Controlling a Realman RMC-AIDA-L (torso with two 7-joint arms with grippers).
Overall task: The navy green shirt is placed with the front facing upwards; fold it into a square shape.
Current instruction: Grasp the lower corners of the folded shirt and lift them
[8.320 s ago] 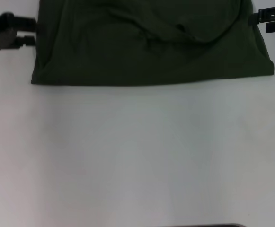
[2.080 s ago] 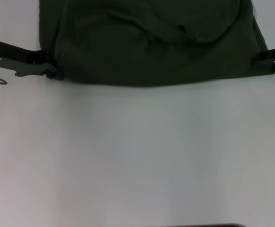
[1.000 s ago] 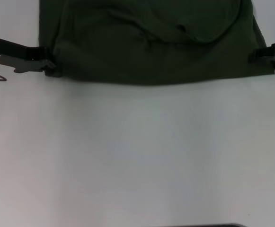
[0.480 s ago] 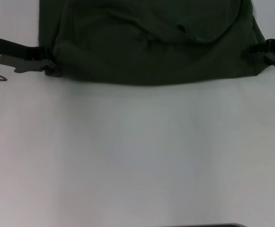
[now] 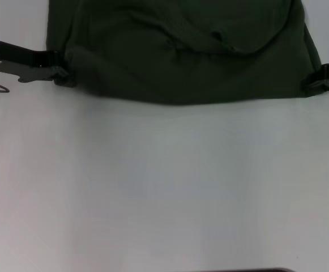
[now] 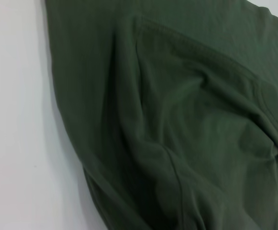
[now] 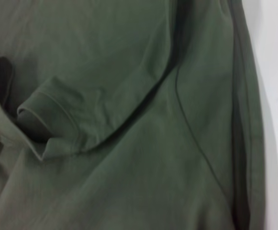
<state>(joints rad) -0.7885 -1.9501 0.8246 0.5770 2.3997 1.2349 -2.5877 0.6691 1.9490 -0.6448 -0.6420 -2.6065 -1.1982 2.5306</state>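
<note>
Navy green shirt [image 5: 181, 51] lies across the far part of the white table [image 5: 164, 187], running off the far edge of the head view, so its full outline cannot be seen. Its near hem sags in a shallow curve toward the middle of the table, lowest around the centre and rising toward both side corners. The cloth is plain dark olive with no lettering showing; a curved seam or folded layer crosses the upper right of the visible part, and small puckers sit near the middle. The left wrist view shows the same fabric [image 6: 177, 124] in soft folds with a stitched seam running through it, and a strip of bare table along one side. The right wrist view shows the shirt [image 7: 129, 120] with a hemmed sleeve opening lying doubled on the body, a long seam beside it, and bare table past the garment's side edge.

The left gripper [image 5: 54, 71] sits at the shirt's near left corner, low to the table, its dark fingers touching the bunched cloth there; they are clamped on the fabric. Its arm reaches in from the table's left edge, with a pale wrist section and a thin cable loop beside it. The right gripper [image 5: 323, 79] sits at the shirt's near right corner, against the hem, and its finger state cannot be told.
</note>
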